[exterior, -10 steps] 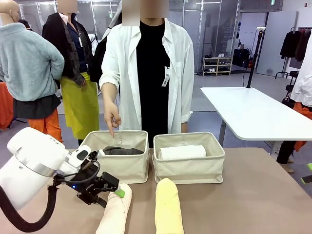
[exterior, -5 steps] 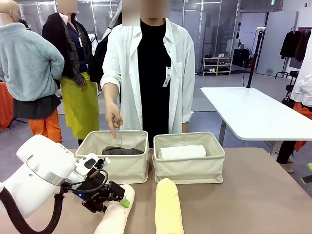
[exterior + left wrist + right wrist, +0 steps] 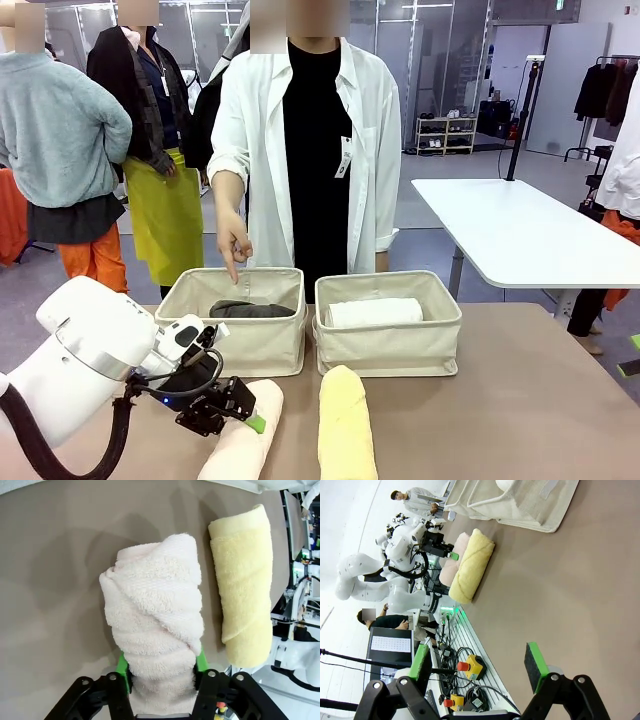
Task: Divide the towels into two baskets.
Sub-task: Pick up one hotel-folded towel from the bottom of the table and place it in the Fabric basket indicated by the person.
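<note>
The rolled cream-peach terry towel (image 3: 155, 625) is clamped across its width between the green pads of the left gripper (image 3: 161, 666), and it rests on the brown table top (image 3: 520, 400) directly under the jaws. Just to the right of that gripper, the rolled pale yellow terry towel (image 3: 244, 585) lies alongside, close by but not touching. Beyond the gripper two cream-beige canvas baskets are set side by side. The nearer basket (image 3: 250, 345), almost straight ahead, holds a dark grey rolled towel (image 3: 250, 310), and a person's hand (image 3: 232, 245) is pointed down into it. The farther basket (image 3: 390, 352), off to the right, holds a white rolled towel (image 3: 375, 312). The right gripper (image 3: 480, 662) is held spread over bare table, with nothing between its pads.

The lift is judged to be the step in hand. Sagging of the free ends should be expected, so the roll is best raised well above the soft rim before it is carried forward. It should then be lowered lengthwise beside the grey roll, well clear of the yellow one.
</note>
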You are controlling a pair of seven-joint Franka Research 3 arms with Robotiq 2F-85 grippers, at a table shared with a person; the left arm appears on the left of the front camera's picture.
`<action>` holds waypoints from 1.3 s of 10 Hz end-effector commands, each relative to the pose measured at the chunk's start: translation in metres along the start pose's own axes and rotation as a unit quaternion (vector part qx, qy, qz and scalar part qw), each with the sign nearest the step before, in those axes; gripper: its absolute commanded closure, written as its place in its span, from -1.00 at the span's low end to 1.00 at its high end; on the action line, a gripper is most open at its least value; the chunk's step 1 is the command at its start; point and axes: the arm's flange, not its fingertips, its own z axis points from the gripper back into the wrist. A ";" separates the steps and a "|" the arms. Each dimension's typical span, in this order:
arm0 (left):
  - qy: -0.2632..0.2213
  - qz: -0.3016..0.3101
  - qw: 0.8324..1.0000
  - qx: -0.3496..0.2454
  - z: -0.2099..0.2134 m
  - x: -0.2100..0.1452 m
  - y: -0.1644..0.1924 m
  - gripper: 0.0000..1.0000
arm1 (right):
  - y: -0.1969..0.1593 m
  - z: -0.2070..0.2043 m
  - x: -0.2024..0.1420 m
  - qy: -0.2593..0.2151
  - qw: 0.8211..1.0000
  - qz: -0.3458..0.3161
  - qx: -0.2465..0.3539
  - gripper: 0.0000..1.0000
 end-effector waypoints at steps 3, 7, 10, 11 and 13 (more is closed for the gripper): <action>-0.007 -0.035 0.999 -0.010 0.036 -0.032 -0.018 0.66 | 0.003 -0.002 -0.001 -0.001 1.000 0.003 -0.007 -0.88; 0.026 -0.197 0.980 0.006 0.122 -0.009 -0.065 0.66 | 0.003 -0.002 -0.001 -0.001 1.000 0.003 -0.007 -0.88; 0.085 -0.419 0.901 0.073 0.153 0.004 -0.092 0.66 | 0.003 -0.002 -0.001 -0.001 1.000 0.003 -0.007 -0.88; 0.104 -0.521 0.842 0.095 0.156 0.003 -0.099 0.66 | 0.003 -0.002 -0.001 -0.001 1.000 0.003 -0.007 -0.88; 0.142 -0.612 0.770 0.114 0.153 -0.004 -0.098 0.66 | 0.003 -0.002 -0.001 -0.001 1.000 0.003 -0.007 -0.88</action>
